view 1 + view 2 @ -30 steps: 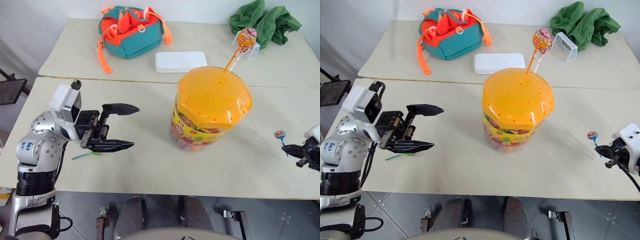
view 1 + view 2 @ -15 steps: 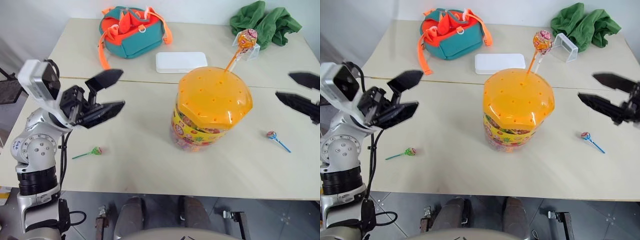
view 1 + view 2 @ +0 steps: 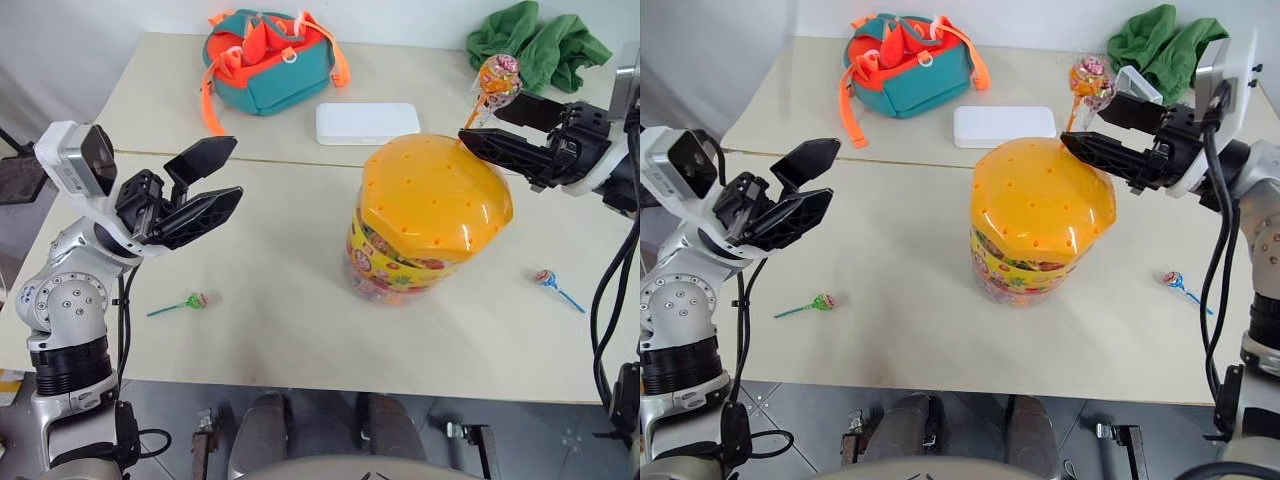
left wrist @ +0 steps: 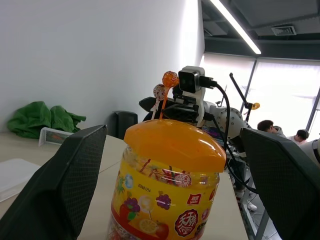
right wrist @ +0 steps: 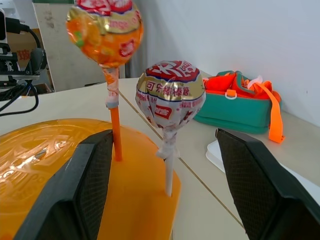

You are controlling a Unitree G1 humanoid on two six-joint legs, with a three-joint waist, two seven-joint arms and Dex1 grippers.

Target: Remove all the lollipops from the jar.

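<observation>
On the near table, a green-stick lollipop (image 3: 193,301) lies left and a blue-stick lollipop (image 3: 546,279) right. Between them stands the jar (image 3: 430,215), its yellow label bearing fruit pictures and red Chinese characters. The left gripper (image 3: 208,182) hovers wide open, empty. The right gripper (image 3: 500,126), open, flanks two lollipops (image 5: 170,97) standing in the lid.

Bright even indoor light, soft faint shadows, ceiling strip light, bright hazy windows, sharp focus.
</observation>
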